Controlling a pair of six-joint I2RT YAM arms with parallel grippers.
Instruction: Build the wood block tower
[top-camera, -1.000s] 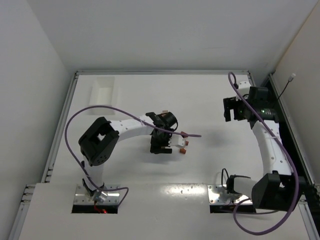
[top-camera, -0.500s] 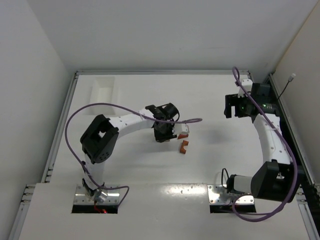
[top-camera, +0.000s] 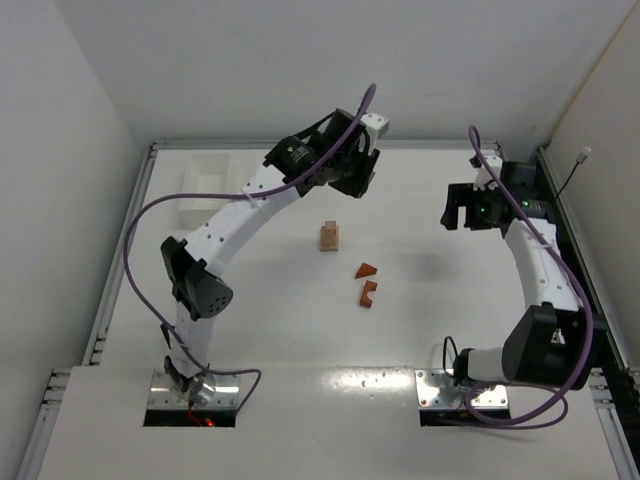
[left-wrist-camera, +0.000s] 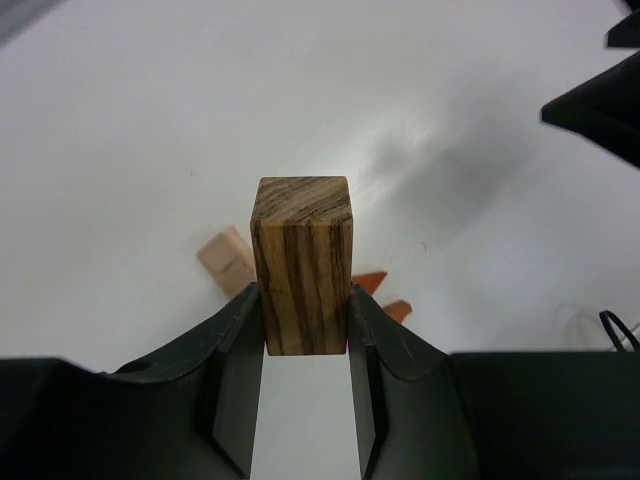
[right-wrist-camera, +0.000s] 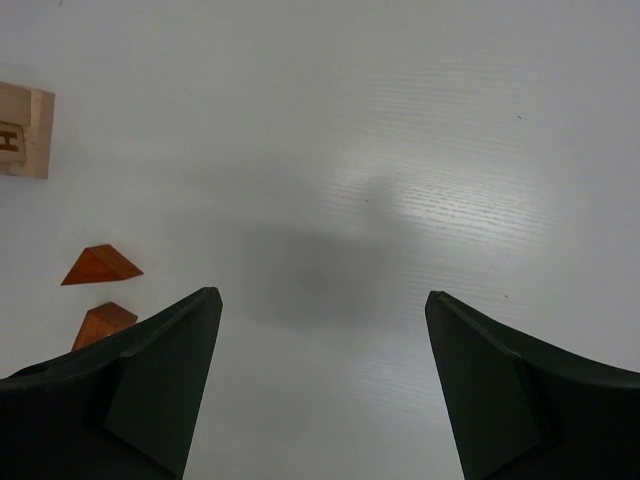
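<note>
So the left gripper (left-wrist-camera: 303, 300) is clamped on a striped block (left-wrist-camera: 302, 265), dark brown grain over tan, standing upright between the black fingers (left-wrist-camera: 235, 340) with most of it poking out past the tips. From the top camera that gripper (top-camera: 350, 168) is lifted and stretched out over the far part of the table (top-camera: 250, 320), well apart from everything else. Under it, on the table, the left wrist view shows a light tan block that's the tower (left-wrist-camera: 228, 262), plus two reddish-brown pieces peeking out just past the tip of the right finger. Overhead, the tower (top-camera: 330, 237) sits near the middle of the table, a narrow tan stack; can't tell how many blocks are in it. Just right of it and nearer the arm bases are a reddish-brown wedge (top-camera: 366, 270) and a second reddish-brown piece (top-camera: 368, 292), close together but not touching. The right gripper (top-camera: 462, 210) hangs off to the right with its jaws spread wide and nothing in them. A white tray (top-camera: 205, 185) sits at the far left corner.
</note>
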